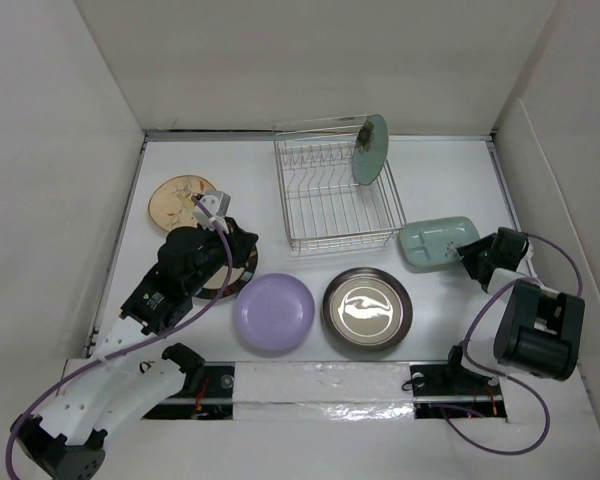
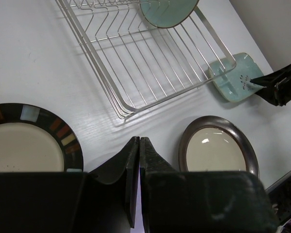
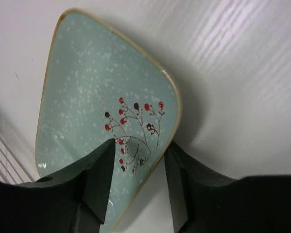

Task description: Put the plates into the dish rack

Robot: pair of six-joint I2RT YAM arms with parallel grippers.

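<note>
- rack (image 1: 340, 240) sits at upper centre of the table (image 1: 450, 180); one round green plate (image 1: 370, 150) stands on edge in its upper right corner.
- green tray (image 1: 435, 242) lies flat just right of the rack.
- right gripper (image 3: 140, 144) is at the tray's right end. its fingers are apart, one over the tray and one outside the rim, not closed on it.
- left gripper (image 2: 139, 140) hangs left of the rack with its fingers pressed together, holding nothing.
- cream plate (image 2: 19, 145) with a dark patterned rim lies under the left arm, mostly hidden from above.
- tan plate (image 1: 177, 203) lies flat at the left, above that arm.
- lavender plate (image 1: 273, 312) and dark-rimmed plate (image 1: 368, 308) lie side by side below the rack, lavender to the left.
</note>
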